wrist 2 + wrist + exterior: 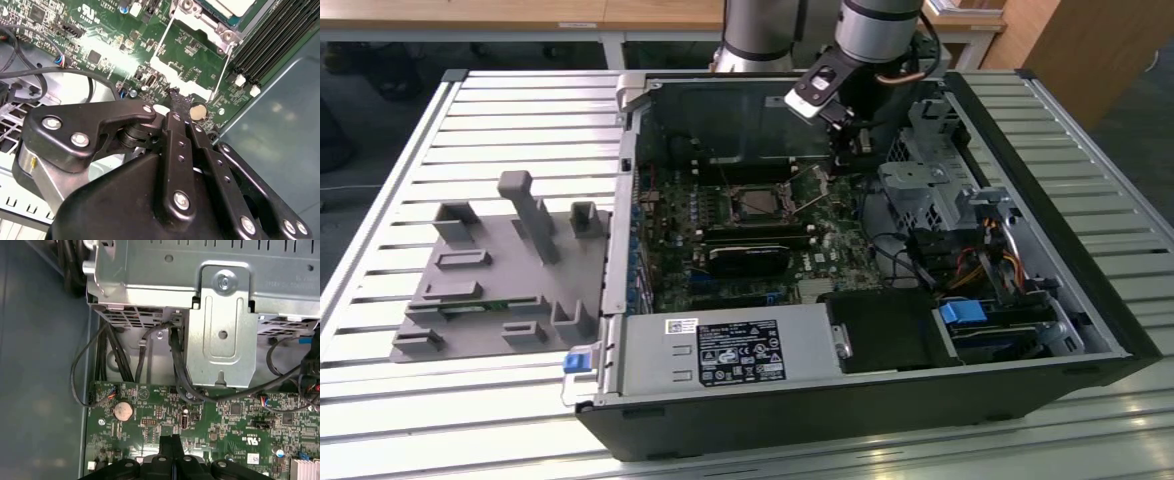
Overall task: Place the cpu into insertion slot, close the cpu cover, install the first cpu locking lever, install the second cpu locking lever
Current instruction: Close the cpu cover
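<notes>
Jaws together above circuit board (220,412)

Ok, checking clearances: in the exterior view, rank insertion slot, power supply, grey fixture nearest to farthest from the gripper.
1. insertion slot, on the board by the gripper.
2. power supply, case's near end.
3. grey fixture, outside, exterior view's left.

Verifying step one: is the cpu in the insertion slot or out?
In: in the second wrist view the cpu sits flat inside the metal rim of the insertion slot.
</notes>
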Controlling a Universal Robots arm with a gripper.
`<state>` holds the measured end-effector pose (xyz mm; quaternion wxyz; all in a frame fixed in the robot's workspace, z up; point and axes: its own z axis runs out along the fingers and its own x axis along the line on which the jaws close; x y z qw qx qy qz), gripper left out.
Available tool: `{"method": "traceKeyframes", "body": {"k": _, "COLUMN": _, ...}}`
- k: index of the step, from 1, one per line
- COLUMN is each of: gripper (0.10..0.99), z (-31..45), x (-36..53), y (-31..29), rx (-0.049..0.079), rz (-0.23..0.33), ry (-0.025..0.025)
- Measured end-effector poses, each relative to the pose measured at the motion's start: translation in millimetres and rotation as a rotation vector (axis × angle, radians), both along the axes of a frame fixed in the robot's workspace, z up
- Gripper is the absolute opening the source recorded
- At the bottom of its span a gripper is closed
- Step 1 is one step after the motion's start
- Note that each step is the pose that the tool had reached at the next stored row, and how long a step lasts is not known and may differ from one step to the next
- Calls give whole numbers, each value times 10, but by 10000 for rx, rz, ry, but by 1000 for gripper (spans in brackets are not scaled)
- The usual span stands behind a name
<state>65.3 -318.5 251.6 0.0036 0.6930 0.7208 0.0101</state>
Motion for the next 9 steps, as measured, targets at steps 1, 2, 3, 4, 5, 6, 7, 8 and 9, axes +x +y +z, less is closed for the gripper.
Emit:
{"method": "traceKeyframes", "body": {"k": 1, "gripper": 106, "z": -1, "x": 9, "y": 1, "rx": -1, "rz": 1, "ry": 0}}
{"method": "traceKeyframes", "body": {"k": 2, "gripper": 106, "z": -3, "x": 17, "y": 4, "rx": 1, "rz": 1, "ry": 0}}
{"method": "traceKeyframes", "body": {"k": 3, "gripper": 106, "z": -6, "x": 23, "y": 6, "rx": 2, "rz": 1, "ry": 0}}
{"method": "traceKeyframes", "body": {"k": 4, "gripper": 106, "z": -11, "x": 29, "y": 8, "rx": 4, "rz": 1, "ry": -1}}
{"method": "traceKeyframes", "body": {"k": 5, "gripper": 106, "z": -17, "x": 32, "y": 9, "rx": 3, "rz": 1, "ry": -1}}
{"method": "traceKeyframes", "body": {"k": 6, "gripper": 106, "z": -25, "x": 35, "y": 10, "rx": 2, "rz": 1, "ry": 0}}
{"method": "traceKeyframes", "body": {"k": 7, "gripper": 106, "z": -33, "x": 38, "y": 12, "rx": 2, "rz": 1, "ry": 0}}
{"method": "traceKeyframes", "body": {"k": 8, "gripper": 106, "z": -41, "x": 42, "y": 13, "rx": 1, "rz": 0, "ry": 0}}
{"method": "traceKeyframes", "body": {"k": 9, "gripper": 106, "z": -48, "x": 45, "y": 14, "rx": 1, "rz": 1, "ry": 0}}
